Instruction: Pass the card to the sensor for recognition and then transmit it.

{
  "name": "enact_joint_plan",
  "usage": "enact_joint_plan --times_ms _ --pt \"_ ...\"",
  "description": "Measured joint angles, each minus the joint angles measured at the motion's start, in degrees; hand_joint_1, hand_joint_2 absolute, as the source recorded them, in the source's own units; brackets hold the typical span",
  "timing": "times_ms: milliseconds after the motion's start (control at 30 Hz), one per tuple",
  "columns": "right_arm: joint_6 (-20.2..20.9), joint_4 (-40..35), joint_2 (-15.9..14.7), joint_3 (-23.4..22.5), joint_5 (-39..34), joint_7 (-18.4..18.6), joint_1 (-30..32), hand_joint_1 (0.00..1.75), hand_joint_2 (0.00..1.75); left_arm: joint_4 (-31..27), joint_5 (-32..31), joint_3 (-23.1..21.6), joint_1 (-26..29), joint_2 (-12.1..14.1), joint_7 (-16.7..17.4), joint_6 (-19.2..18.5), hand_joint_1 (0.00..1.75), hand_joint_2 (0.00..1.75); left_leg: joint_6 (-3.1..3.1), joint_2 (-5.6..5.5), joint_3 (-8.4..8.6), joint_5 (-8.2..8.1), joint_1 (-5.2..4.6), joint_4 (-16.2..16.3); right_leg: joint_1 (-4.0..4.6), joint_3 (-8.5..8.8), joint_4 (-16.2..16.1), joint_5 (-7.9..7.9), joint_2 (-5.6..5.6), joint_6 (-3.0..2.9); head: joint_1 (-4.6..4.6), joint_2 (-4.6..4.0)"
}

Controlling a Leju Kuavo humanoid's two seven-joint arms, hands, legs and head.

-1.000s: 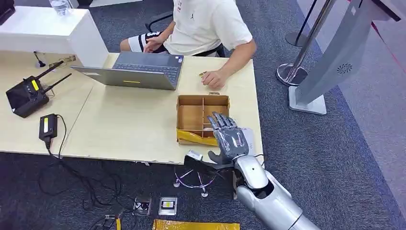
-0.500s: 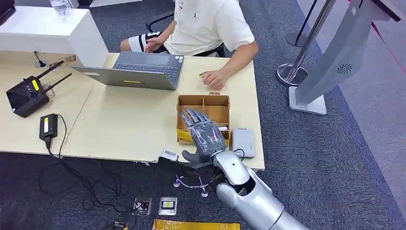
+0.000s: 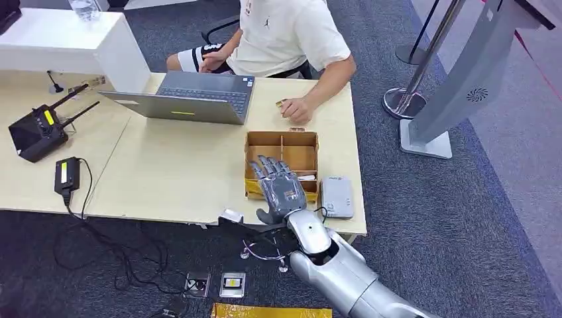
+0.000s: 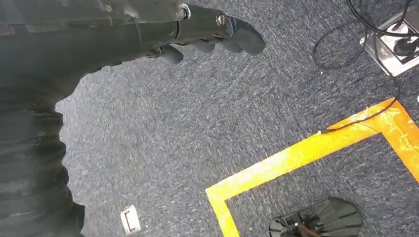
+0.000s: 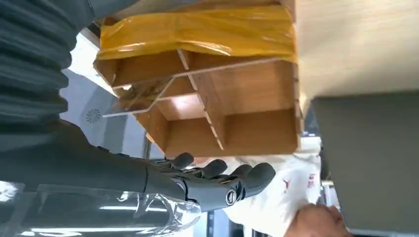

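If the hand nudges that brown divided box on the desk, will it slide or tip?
The divided box sits low and wide on the smooth desk, so it would probably slide, not tip. It looks like thin board holding little, so likely light. The yellow tape on its near wall may crumple under the right hand.

Place: office / robot test area
Floor: grey-blue carpet (image 3: 464, 199) w/ yellow tape (image 4: 306, 153) marks
Desk: pale wood tables (image 3: 179, 172), person (image 3: 285, 33) seated at laptop (image 3: 192, 96)
Gear: radio unit w/ antennas (image 3: 40, 132), loose cables (image 3: 112, 248), stanchion base (image 3: 404, 103)
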Motion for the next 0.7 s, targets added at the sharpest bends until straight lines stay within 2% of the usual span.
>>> enact_joint_plan --times_ms 500,700 --pt "-3.87 9.62 0.15 -0.77 -0.15 1.31 -1.72 0.0 1.75 0.0 -2.25 -1.68 -0.49 -0.33 0.2 0.87 0.0 1.75 0.0 0.05 0.01 0.0 0.0 0.01 0.0 -0.02 0.0 0.01 0.04 0.0 0.0 0.0" --pt "-6.51 10.03 0.09 -1.75 -0.24 1.68 -1.9 0.0 1.75 0.0 -2.4 -1.9 -0.55 -0.44 0.39 1.03 0.0 1.75 0.0 0.15 0.02 0.0 0.0 0.01 0.0 -0.05 0.0 0.03 0.16 -0.02 0.0 0.0"
